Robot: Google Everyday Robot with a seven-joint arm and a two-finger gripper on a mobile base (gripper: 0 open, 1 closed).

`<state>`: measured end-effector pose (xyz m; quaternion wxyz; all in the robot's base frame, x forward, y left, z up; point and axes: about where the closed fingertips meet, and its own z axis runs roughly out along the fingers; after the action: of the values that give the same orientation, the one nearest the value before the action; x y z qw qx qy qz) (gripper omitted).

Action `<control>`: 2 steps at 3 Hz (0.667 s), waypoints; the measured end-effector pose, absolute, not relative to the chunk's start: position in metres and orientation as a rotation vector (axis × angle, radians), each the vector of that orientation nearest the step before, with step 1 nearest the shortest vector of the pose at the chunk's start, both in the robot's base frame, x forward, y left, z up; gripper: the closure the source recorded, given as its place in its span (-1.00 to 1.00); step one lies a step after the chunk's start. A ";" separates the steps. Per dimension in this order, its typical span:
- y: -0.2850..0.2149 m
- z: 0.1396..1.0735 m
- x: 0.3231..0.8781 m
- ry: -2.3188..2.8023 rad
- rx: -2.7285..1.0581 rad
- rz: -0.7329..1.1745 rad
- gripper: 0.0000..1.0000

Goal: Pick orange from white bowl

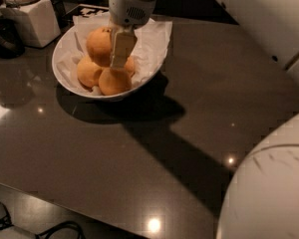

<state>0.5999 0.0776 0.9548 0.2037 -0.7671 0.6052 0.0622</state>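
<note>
The white bowl [65,78] stands at the back left of the dark table, lined with crumpled white paper [152,39]. Several oranges are piled in it. The largest orange [98,46] lies on top at the back, with dark specks at its upper end. Smaller oranges lie at the left [88,71] and front [114,81]. My gripper [120,49] reaches down into the bowl from above and holds the largest orange, over the pile's middle. Part of the pile is hidden behind it.
A white square canister [34,20] stands at the back left next to a dark object [5,36]. My arm's white housing fills the lower right [269,193] and upper right [269,19]. The table's front edge runs along the lower left, with cables [55,230] below.
</note>
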 end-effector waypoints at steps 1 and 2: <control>0.075 0.967 0.580 1.667 -2.128 0.199 1.00; 0.065 0.980 0.547 1.671 -2.087 0.216 1.00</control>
<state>0.5471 0.0652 0.9800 0.2277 -0.7577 0.6065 0.0784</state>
